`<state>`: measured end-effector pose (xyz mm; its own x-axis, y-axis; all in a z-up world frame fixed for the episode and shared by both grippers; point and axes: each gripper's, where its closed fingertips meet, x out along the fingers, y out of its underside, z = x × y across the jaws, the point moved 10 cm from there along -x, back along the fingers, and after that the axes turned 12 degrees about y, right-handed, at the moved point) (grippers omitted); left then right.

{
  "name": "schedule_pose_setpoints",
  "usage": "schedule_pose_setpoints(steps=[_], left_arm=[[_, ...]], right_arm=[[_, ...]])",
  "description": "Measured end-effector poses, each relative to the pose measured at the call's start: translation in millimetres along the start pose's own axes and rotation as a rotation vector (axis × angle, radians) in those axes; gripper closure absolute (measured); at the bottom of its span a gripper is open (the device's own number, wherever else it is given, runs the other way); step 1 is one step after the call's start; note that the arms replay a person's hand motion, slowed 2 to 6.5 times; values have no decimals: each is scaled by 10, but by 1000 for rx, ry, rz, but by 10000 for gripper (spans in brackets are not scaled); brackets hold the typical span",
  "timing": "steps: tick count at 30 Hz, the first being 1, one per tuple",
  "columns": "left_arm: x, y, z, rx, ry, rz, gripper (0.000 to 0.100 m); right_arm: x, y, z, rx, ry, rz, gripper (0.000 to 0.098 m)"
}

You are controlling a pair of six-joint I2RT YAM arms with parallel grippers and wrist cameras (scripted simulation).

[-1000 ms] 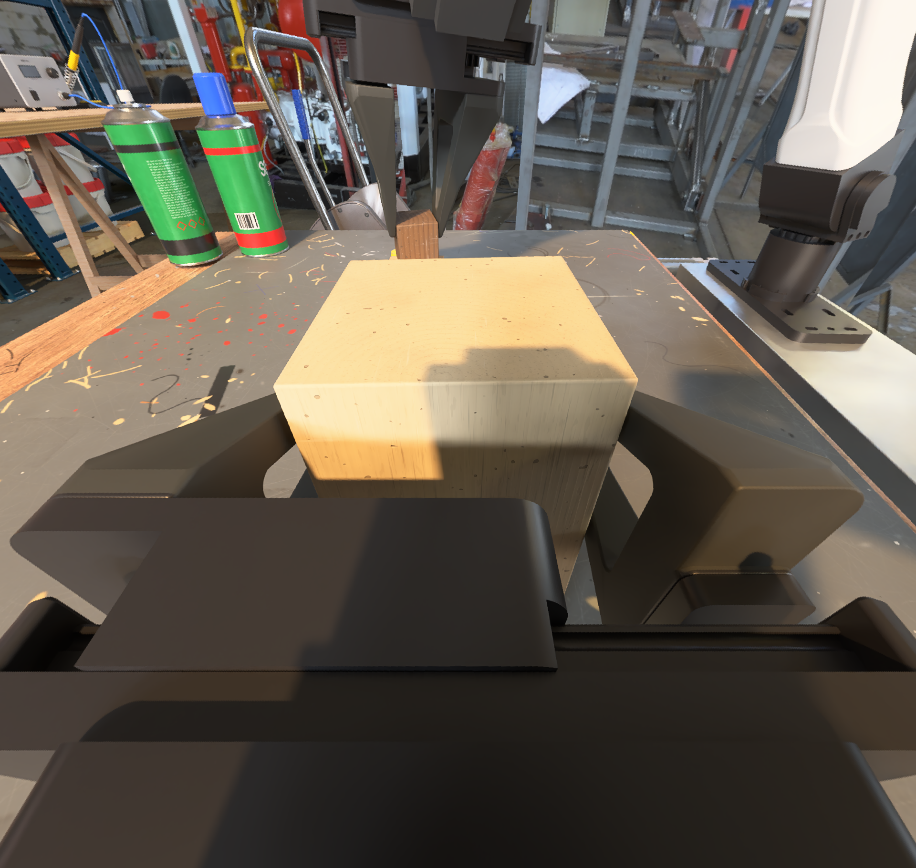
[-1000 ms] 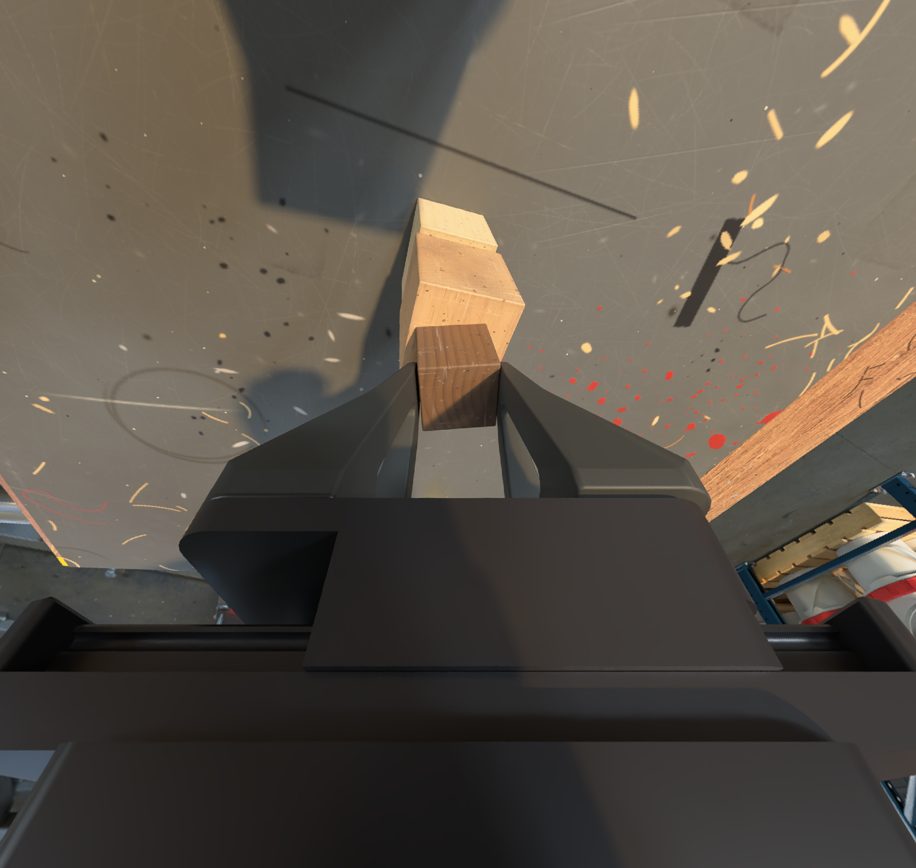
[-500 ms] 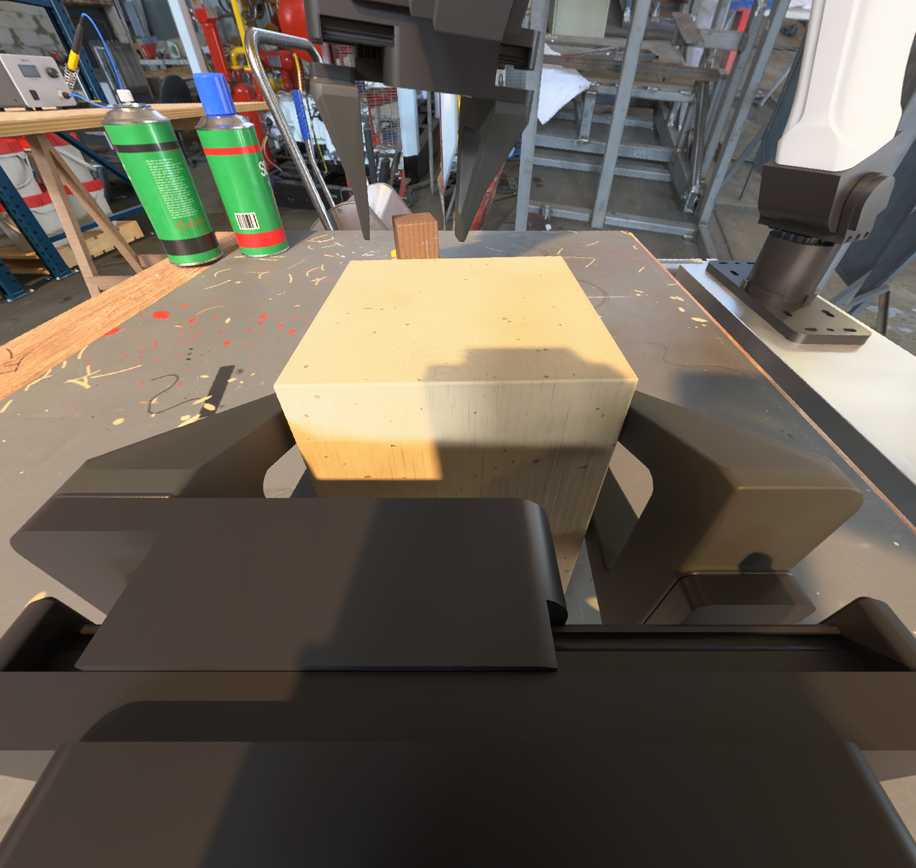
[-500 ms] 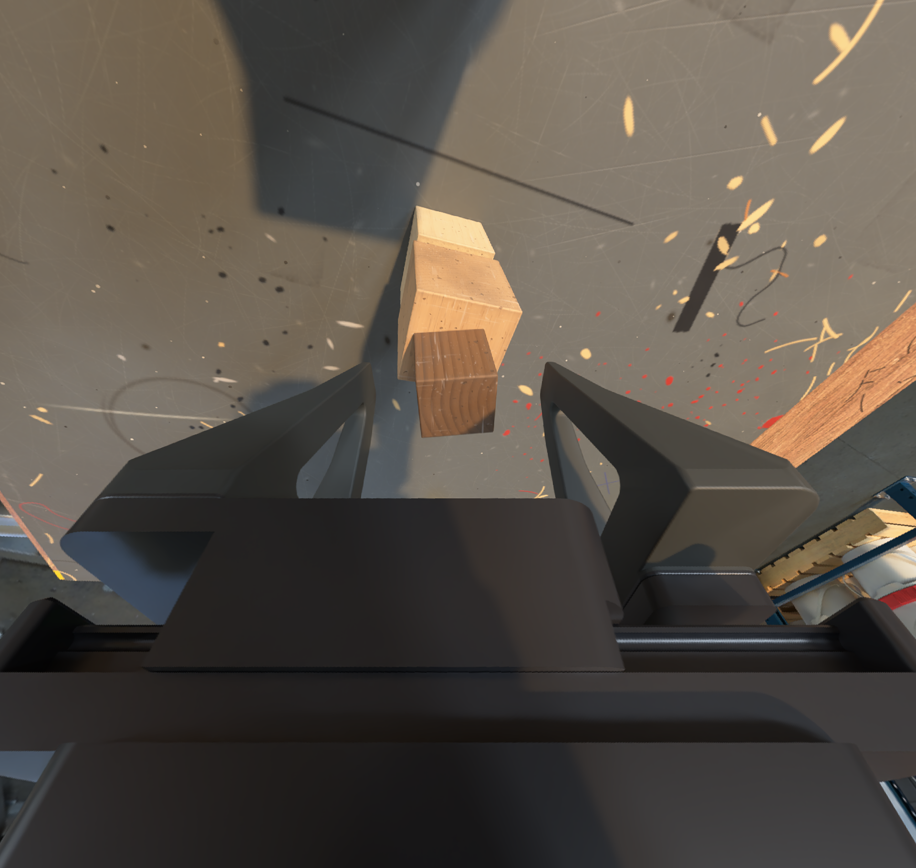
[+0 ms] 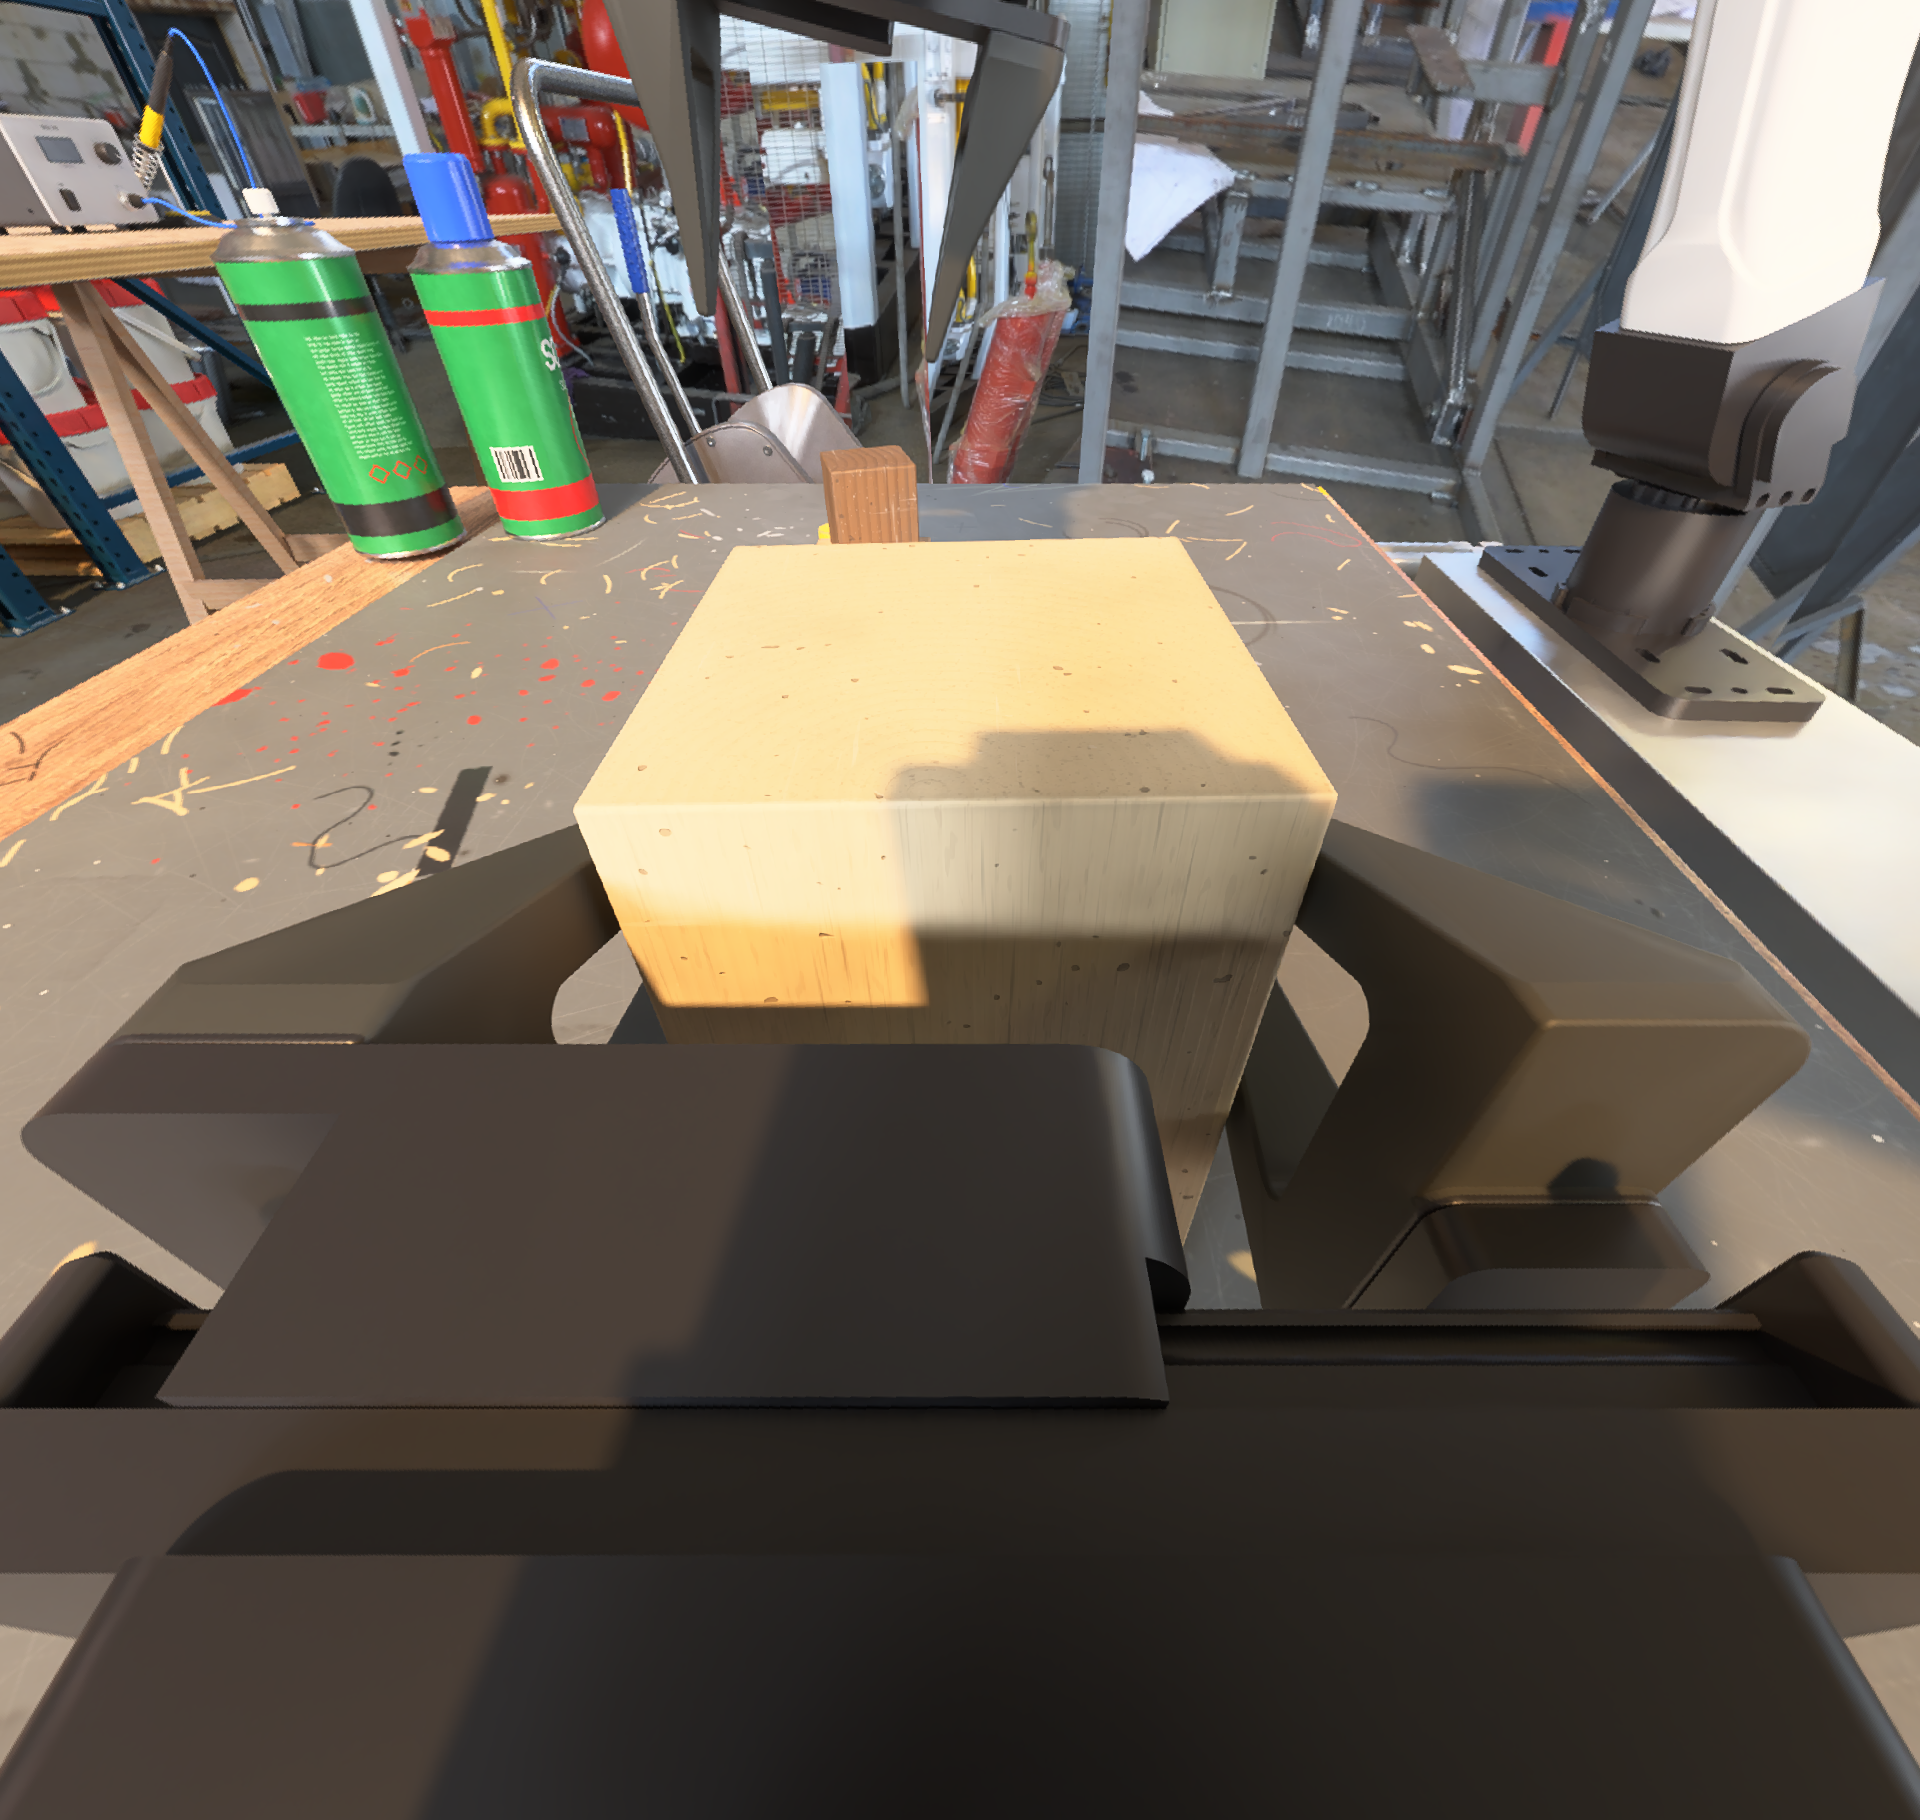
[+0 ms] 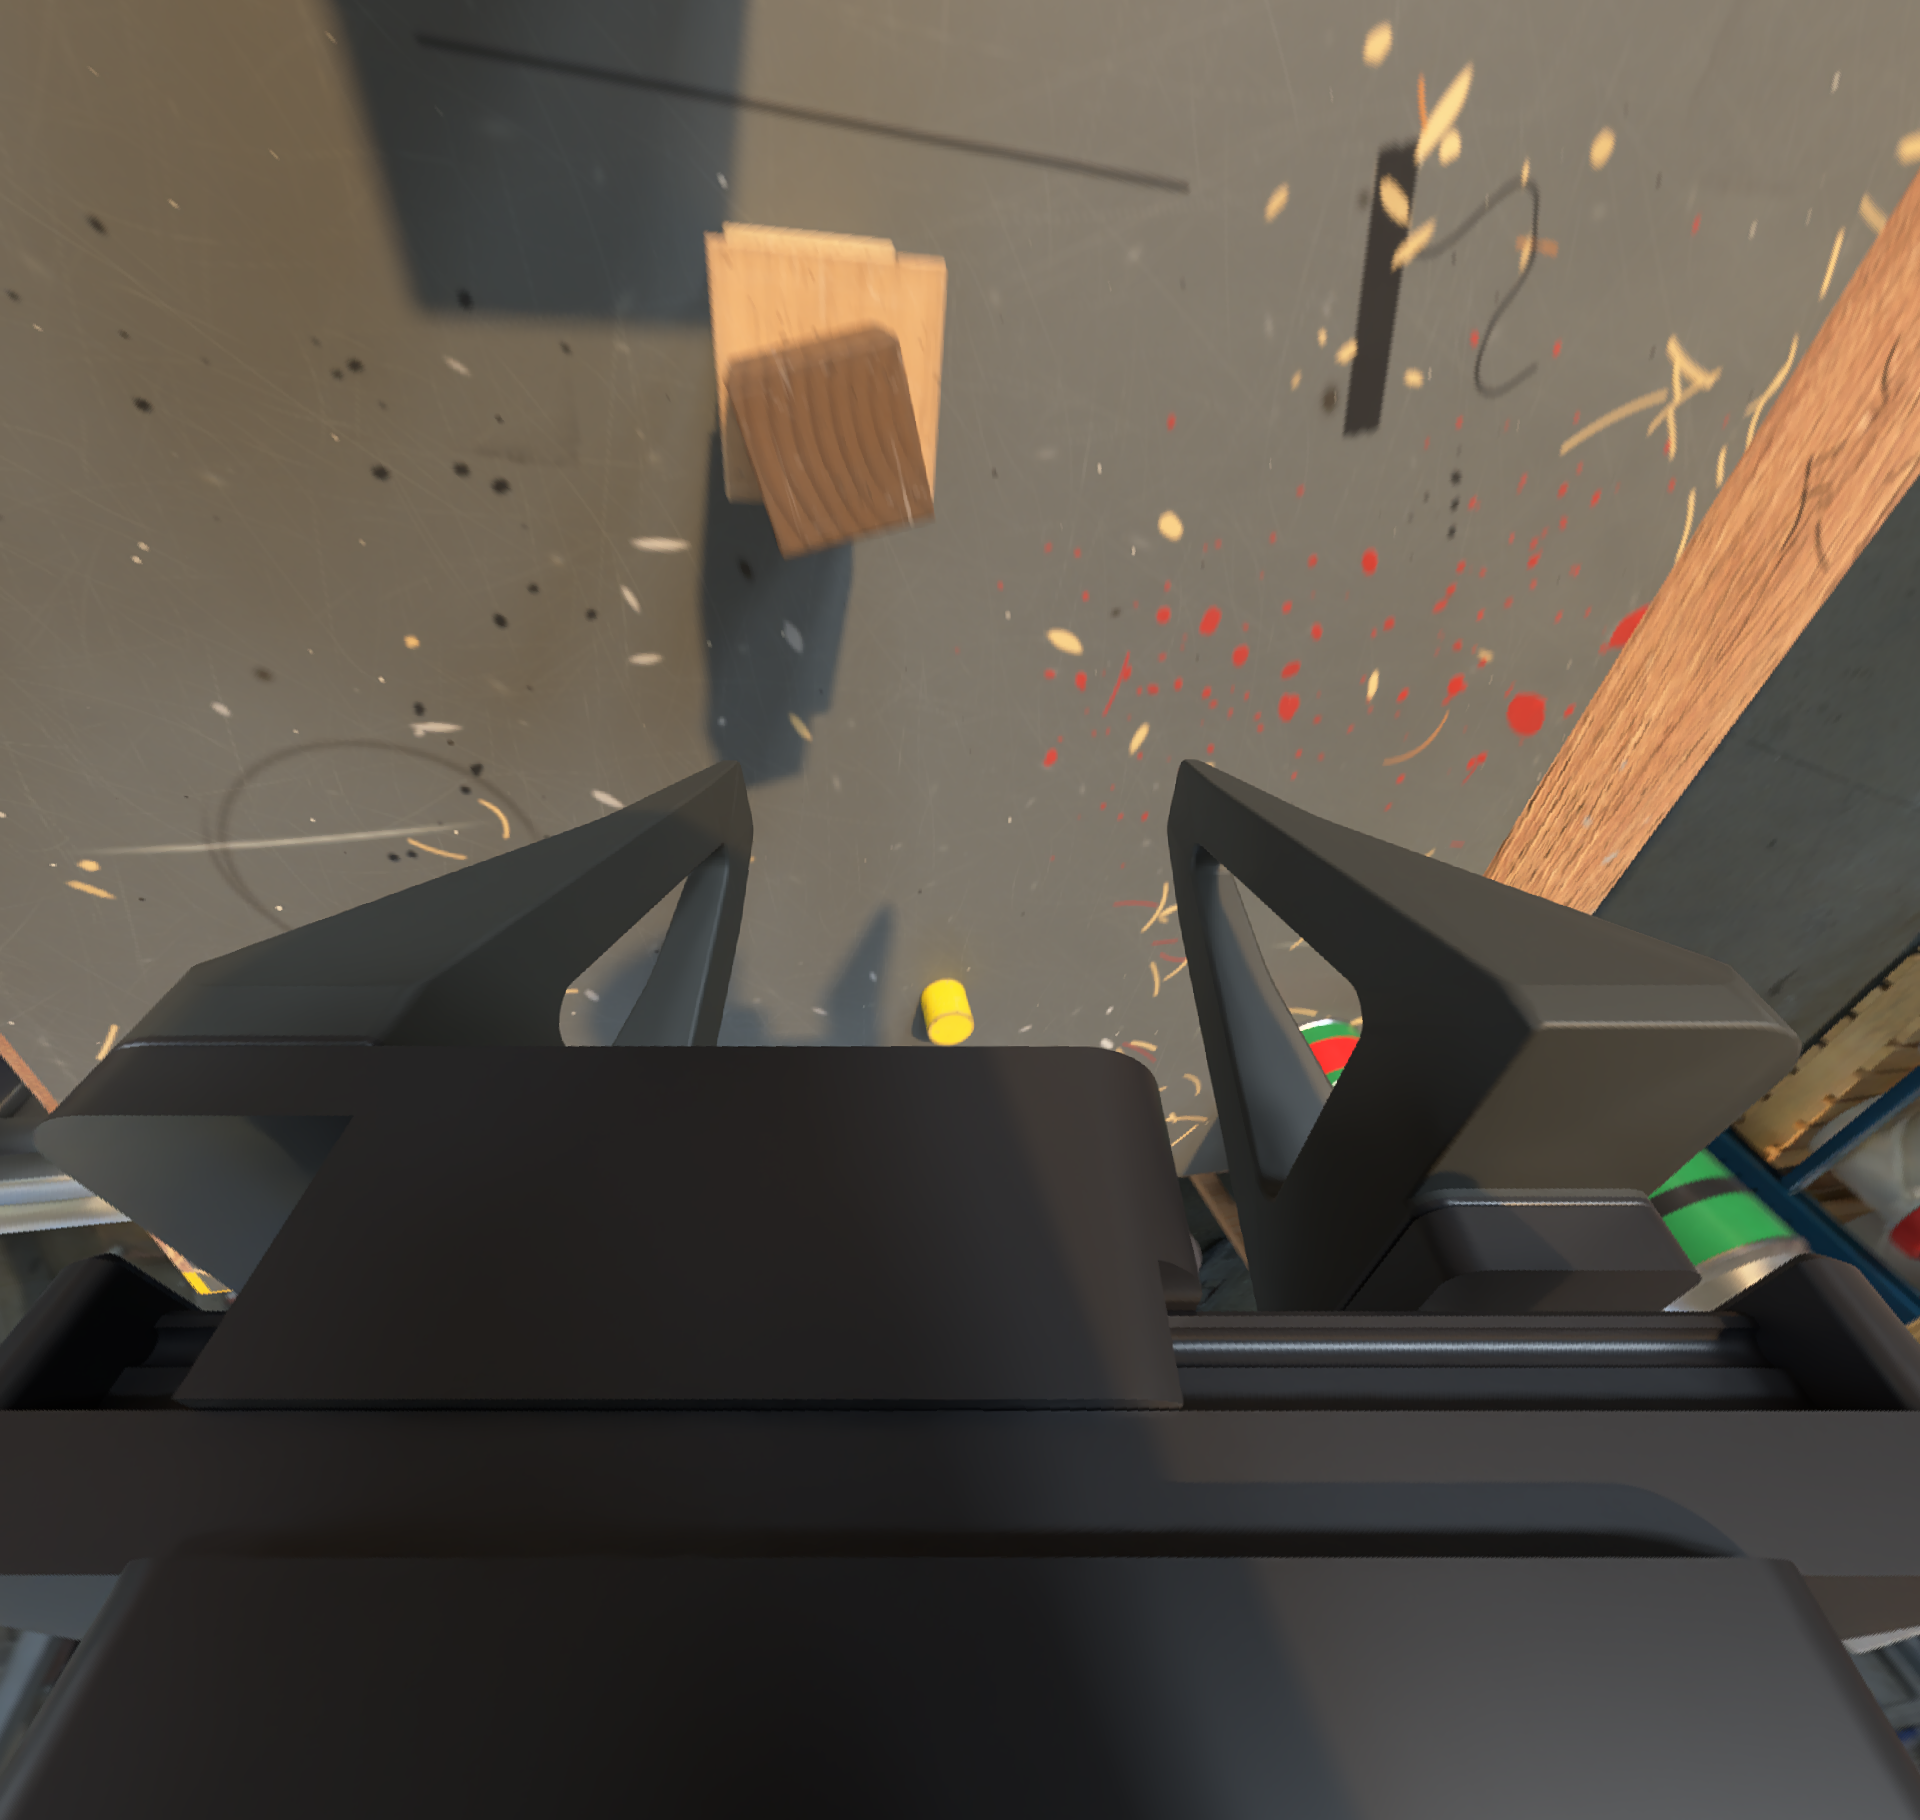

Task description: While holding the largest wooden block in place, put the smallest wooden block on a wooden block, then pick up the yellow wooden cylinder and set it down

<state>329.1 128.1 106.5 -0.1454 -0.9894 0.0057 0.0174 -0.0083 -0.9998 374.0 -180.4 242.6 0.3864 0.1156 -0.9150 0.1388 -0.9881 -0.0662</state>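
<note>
The largest block point(image 5: 956, 710) is pale wood and stands on the grey table point(image 5: 312, 835). My left gripper point(image 5: 956, 939) is shut on its sides. The smallest block point(image 5: 869, 508), dark brown, shows just behind it. My right gripper point(image 5: 821, 331) hangs open above that small block. In the right wrist view the small brown block point(image 6: 831, 440) rests, turned a little, on a mid-sized tan block point(image 6: 831, 305) and overhangs its near edge. My right gripper point(image 6: 961, 773) is open and empty, well above them. The yellow cylinder point(image 6: 944, 1012) lies on the table near the gripper body.
Two green spray cans point(image 5: 343, 399) point(image 5: 504, 378) stand at the table's far left; both also show in part in the right wrist view point(image 6: 1704, 1220). A wooden plank point(image 5: 156, 690) point(image 6: 1714, 575) edges the table's left side. The right arm's base point(image 5: 1662, 575) is bolted at the far right.
My right gripper opened, let go of the small brown block on the tan block, and rose away. The yellow cylinder came into its view. My left gripper and the large block stayed still.
</note>
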Motion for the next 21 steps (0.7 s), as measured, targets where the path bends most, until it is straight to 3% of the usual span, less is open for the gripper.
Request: schedule_pose_setpoints(steps=[11, 21], left_arm=[[0, 0, 0, 0, 0, 0, 304], [0, 0, -1, 2, 1, 1, 304]], right_arm=[[72, 836, -52, 225, 17, 84, 266], [446, 1489, 62, 356, -43, 189, 257]])
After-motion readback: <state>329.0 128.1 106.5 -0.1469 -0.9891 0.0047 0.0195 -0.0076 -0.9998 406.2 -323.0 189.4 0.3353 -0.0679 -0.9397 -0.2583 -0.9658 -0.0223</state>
